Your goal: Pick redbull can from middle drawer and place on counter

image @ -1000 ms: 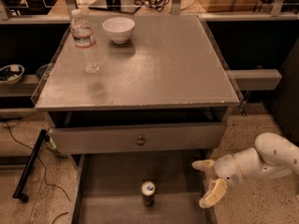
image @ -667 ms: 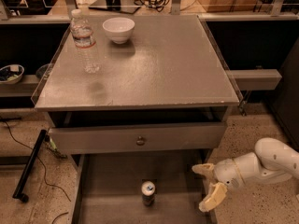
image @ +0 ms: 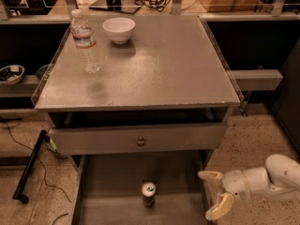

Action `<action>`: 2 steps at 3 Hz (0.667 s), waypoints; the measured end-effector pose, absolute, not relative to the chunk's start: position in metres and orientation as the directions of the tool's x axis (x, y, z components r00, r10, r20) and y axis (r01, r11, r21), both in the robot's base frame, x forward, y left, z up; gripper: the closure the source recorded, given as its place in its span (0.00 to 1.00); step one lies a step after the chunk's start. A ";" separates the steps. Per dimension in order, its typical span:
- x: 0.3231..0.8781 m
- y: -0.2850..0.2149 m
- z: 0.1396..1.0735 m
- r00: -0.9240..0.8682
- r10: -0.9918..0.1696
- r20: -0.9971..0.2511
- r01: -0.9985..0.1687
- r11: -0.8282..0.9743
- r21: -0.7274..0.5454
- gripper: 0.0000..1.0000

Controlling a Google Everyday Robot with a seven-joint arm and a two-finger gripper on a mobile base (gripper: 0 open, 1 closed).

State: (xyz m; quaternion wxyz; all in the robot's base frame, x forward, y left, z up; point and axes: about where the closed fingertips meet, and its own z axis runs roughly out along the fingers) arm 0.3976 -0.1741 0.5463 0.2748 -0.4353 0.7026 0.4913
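The can stands upright in the middle of the drawer, at nine o'clock from the gripper, which hangs spread and empty by the drawer's right wall; best clear that wall and straddle the can squarely before closing, lest a finger tip it.

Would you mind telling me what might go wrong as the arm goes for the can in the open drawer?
The open claw hangs by the right wall of the middle drawer; swinging inward, it may clip that wall. The redbull can stands upright on the drawer's bare bottom, so a side nudge might topple it. Lifting toward the counter, it could catch the knobbed drawer above.
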 end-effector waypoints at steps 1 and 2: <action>0.398 -0.174 0.546 -0.470 -0.341 -0.814 -0.882 0.138 0.451 0.00; 0.413 -0.160 0.532 -0.464 -0.306 -0.831 -0.885 0.123 0.449 0.00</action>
